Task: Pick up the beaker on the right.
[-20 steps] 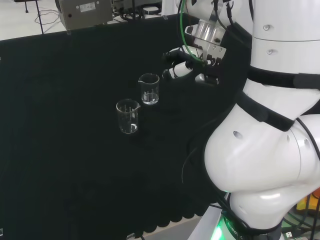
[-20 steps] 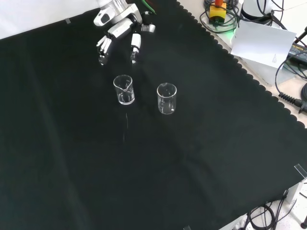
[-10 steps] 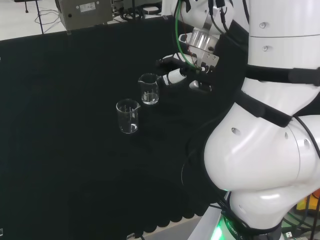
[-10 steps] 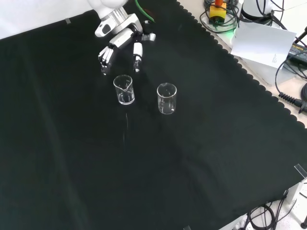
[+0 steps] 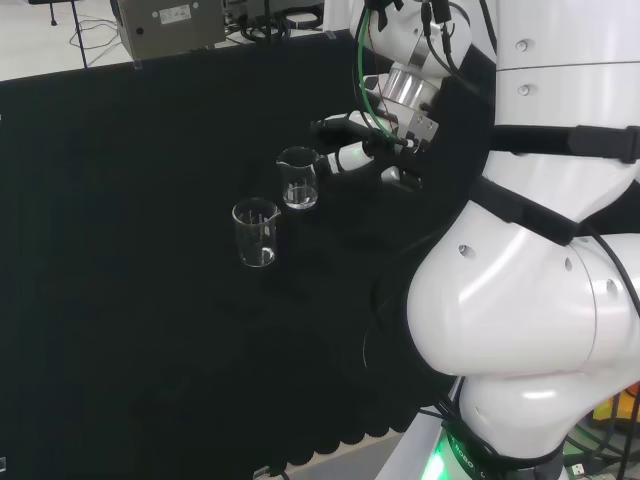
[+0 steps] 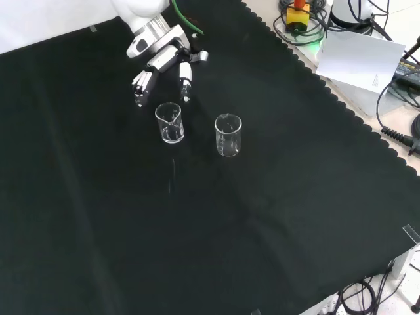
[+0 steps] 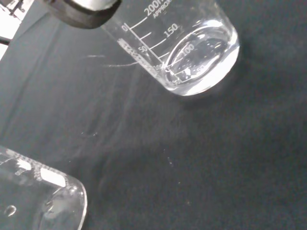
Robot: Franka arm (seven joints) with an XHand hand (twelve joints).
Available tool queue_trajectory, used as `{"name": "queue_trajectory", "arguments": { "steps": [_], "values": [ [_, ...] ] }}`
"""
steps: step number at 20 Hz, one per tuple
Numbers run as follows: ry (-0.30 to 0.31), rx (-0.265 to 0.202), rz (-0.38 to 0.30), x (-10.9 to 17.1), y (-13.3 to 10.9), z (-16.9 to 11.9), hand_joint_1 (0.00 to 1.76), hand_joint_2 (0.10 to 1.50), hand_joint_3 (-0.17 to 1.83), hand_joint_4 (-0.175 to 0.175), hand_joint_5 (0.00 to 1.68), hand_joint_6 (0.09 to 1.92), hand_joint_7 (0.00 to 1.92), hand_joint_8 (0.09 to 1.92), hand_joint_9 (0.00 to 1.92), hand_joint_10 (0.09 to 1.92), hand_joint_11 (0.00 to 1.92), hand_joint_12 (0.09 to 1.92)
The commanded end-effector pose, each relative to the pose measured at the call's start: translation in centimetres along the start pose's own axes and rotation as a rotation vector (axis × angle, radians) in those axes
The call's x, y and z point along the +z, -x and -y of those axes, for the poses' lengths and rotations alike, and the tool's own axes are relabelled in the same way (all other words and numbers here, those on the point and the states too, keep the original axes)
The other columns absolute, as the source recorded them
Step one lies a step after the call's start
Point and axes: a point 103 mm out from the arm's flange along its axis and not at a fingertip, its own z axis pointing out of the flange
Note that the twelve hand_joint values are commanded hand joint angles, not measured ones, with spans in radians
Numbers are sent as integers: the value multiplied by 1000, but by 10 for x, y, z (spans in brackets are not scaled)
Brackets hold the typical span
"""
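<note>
Two clear glass beakers stand on the black cloth. In the head view the right-hand beaker (image 5: 298, 178) is a little farther off than the left-hand one (image 5: 255, 233). The hand (image 5: 350, 153) is just right of the right-hand beaker, open, with fingers and thumb spread toward it. In the front view that beaker (image 6: 170, 123) stands directly below the hand (image 6: 159, 58), whose fingers (image 6: 139, 83) reach down either side of its rim without closing on it; the other beaker (image 6: 228, 135) is to its right. The wrist view has the near beaker (image 7: 192, 52) close and the second beaker (image 7: 38, 196) at a corner.
The arm's big white links (image 5: 520, 250) stand at the right of the head view. A grey box (image 5: 165, 25) sits behind the cloth's far edge. Cables and a white sheet (image 6: 361, 56) lie off the cloth's scalloped edge in the front view.
The hand has come down and closer to the right-hand beaker, its fingers now reaching beside the rim. Both beakers have stayed in place.
</note>
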Motion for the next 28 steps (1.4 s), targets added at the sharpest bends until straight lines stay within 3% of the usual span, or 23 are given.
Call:
{"name": "queue_trajectory", "arguments": {
  "steps": [1,8,16,18,23,28],
  "values": [
    [-66,-44,-59,13,-1,-7,737,818,-175,-30,345,87,112,626,255,620,0,1314],
    [-60,-67,-58,25,-5,-12,813,820,-175,-24,311,87,108,631,230,628,0,1238],
    [20,-72,-168,35,-4,-11,920,847,-175,-19,443,87,223,658,343,629,0,1315],
    [27,-66,-173,49,-17,-21,935,848,-175,-20,481,87,258,667,373,623,0,1331],
    [52,-83,-210,39,-6,-16,964,849,-175,-24,522,105,322,693,430,617,0,1351],
    [42,-87,-200,42,-6,-19,978,851,-175,-25,527,115,328,699,442,615,0,1354]
  ]
}}
